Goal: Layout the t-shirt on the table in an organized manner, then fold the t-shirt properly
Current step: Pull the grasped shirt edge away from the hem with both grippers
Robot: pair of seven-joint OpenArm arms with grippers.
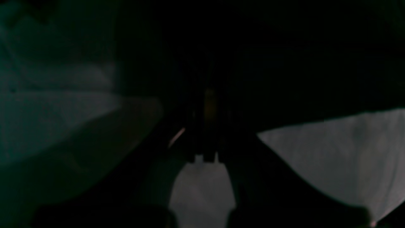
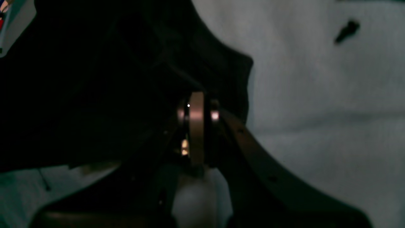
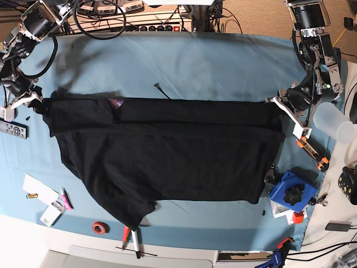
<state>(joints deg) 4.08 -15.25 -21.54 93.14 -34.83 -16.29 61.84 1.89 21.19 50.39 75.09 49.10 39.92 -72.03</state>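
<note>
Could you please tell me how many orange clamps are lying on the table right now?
2: one clamp sits by the table's right edge beside the left gripper; another clamp lies right next to it. Others may be hidden.

Both arms reached down from the table's [image 3: 184,61] far corners toward its side edges. The left end effector [image 3: 277,102] and the right end effector [image 3: 40,100] were each clamped together.

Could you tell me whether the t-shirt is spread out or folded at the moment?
Mostly spread: the t-shirt stretches wide across the table, with only its far edge doubled over.
</note>
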